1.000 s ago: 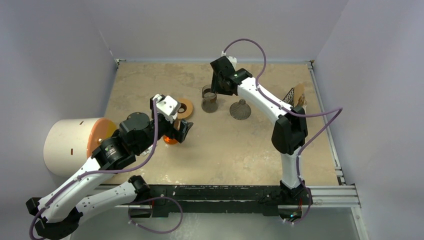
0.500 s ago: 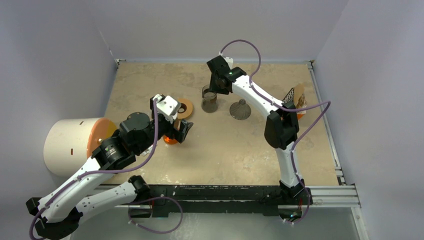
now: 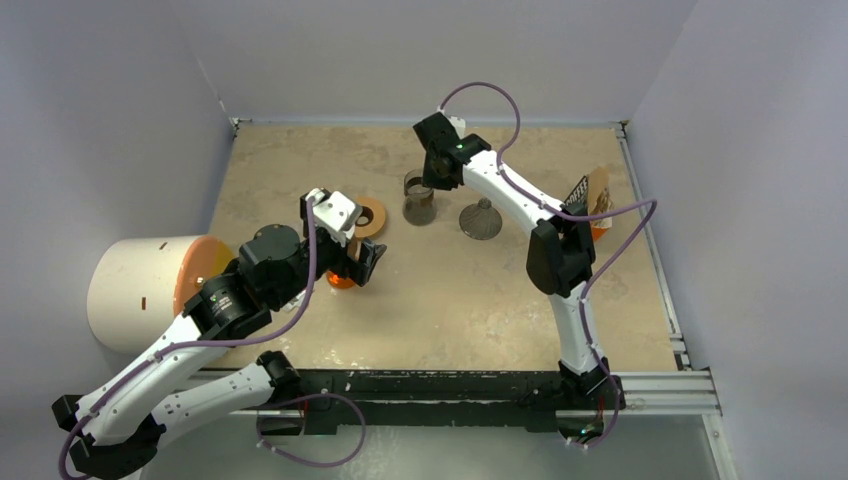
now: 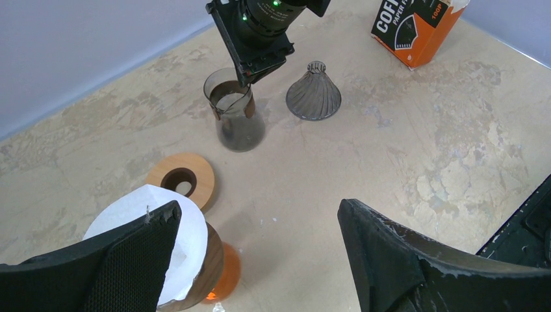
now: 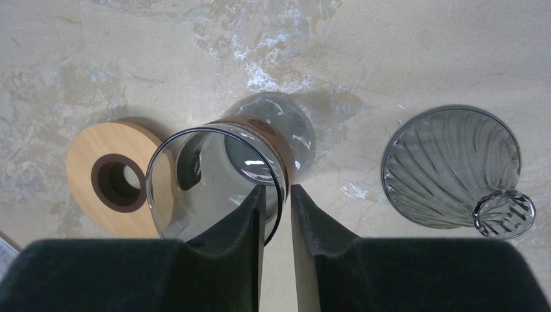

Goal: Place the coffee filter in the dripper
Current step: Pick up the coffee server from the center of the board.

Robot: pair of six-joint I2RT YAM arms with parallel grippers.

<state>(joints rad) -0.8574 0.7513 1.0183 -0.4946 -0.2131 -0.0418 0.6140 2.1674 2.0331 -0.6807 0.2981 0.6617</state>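
Left wrist view has the left gripper (image 4: 258,208) hanging with its jaws wide apart and empty. The coffee filter (image 4: 140,203), pale paper, sits under its left finger, seated in a brown collar atop an orange vessel (image 4: 225,273). Just beyond those jaws lies a wooden ring (image 4: 185,181). Further right, the right gripper (image 5: 277,188) straddles the rim of a grey glass cup (image 5: 214,169), jaws a narrow gap apart with the wall between them, not yet pinching. Right of those jaws the dripper (image 5: 451,169) rests mouth-down. The close probably wants to be gentle and square on the thin glass, keeping the cup upright and off the dripper.
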